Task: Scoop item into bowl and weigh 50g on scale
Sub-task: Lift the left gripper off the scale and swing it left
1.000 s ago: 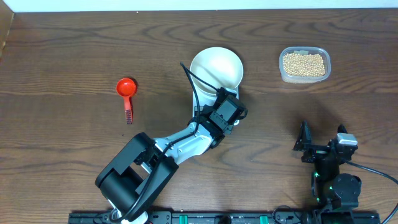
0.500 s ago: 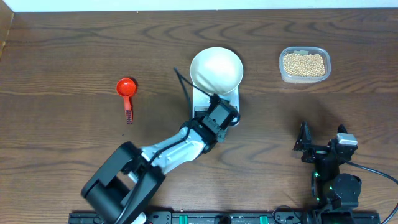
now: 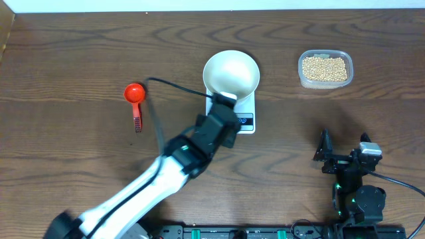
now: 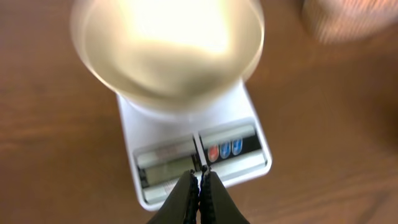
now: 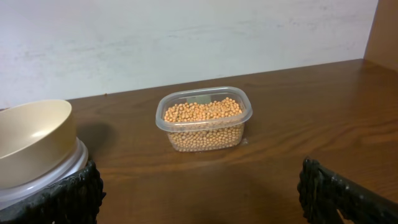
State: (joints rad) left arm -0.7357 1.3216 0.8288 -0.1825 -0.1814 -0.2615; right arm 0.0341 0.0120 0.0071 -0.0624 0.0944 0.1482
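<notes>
The white bowl (image 3: 231, 73) stands on the white scale (image 3: 247, 123) and looks empty; the left wrist view shows the bowl (image 4: 168, 50) blurred above the scale's display and buttons (image 4: 224, 149). My left gripper (image 3: 222, 119) (image 4: 200, 175) is shut with nothing in it and hovers over the scale's front edge. The item, pale-tan beans (image 3: 325, 68) (image 5: 204, 121), fills a clear plastic tub at the back right. At the front right my right gripper (image 3: 345, 154) (image 5: 202, 199) stands wide open and empty, facing the tub from a distance.
A red scoop (image 3: 135, 94) lies on the brown table at the left, handle pointing toward the front. The left arm stretches diagonally from the front left to the scale, a black cable arching above it. A pale wall borders the table's far edge.
My left gripper has risen, staying over the scale's front edge. The arm has swung leftward. The right arm has not moved.
</notes>
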